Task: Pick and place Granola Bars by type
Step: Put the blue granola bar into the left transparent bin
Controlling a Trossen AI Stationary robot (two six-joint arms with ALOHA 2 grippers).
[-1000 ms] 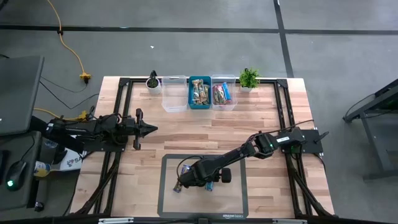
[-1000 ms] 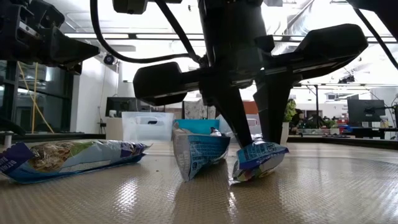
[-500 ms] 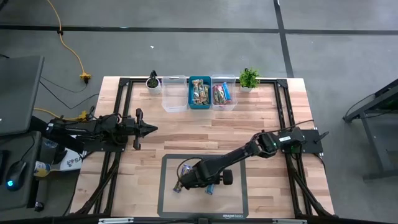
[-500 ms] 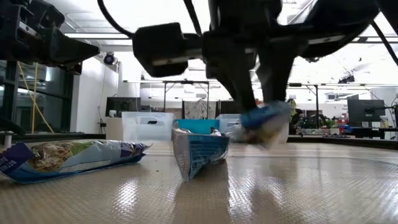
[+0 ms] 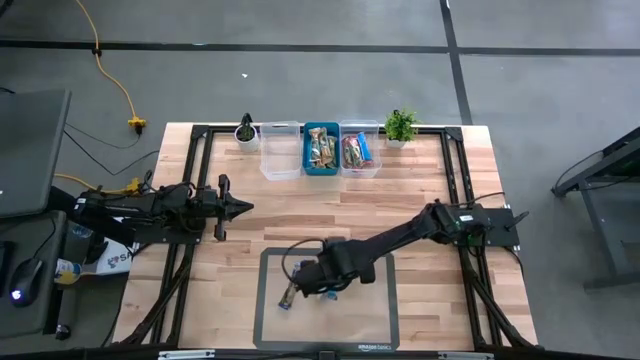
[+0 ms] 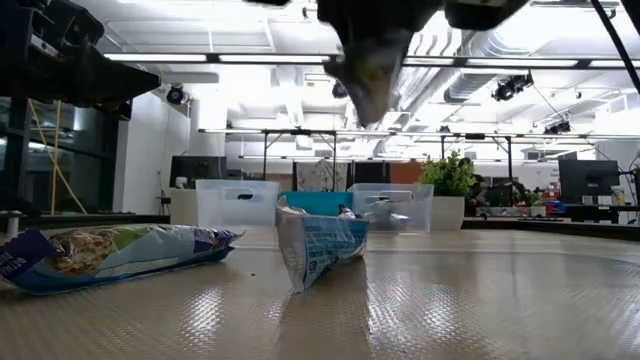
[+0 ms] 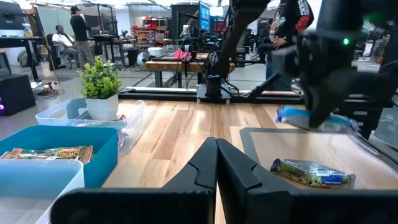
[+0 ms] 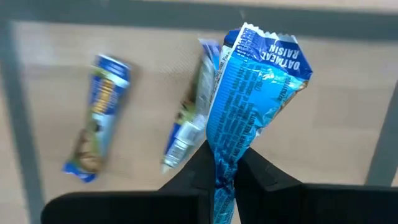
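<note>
My right gripper (image 5: 322,280) hangs over the grey mat (image 5: 375,320) near the table's front edge, shut on a blue granola bar (image 8: 255,87). Two more blue-wrapped bars (image 8: 99,118) (image 8: 189,118) lie flat on the mat below it; the low view shows them as a flat bar (image 6: 110,255) and one resting on its edge (image 6: 320,245). My left gripper (image 5: 240,207) waits at the table's left side, pointing level, its fingers (image 7: 216,162) shut on nothing. My right gripper pinches the blue bar's middle (image 8: 225,168) between its two fingers. The fingers come from above and point down. The bar lies about level across their tips, an end (image 8: 273,46) sticking out on each side, lifted clear of the mat.
Three bins stand in a row at the far edge: a clear one (image 5: 280,150), a blue one (image 5: 322,148) with brown bars, and a clear one (image 5: 360,150) with red and blue bars. A small plant (image 5: 400,125) and a dark potted plant (image 5: 246,130) flank them.
My right gripper has risen straight up from the mat, drifting slightly toward the far edge, with the blue bar. The bar lay on the mat a second ago and now hangs clear. The other two bars have stayed put.
</note>
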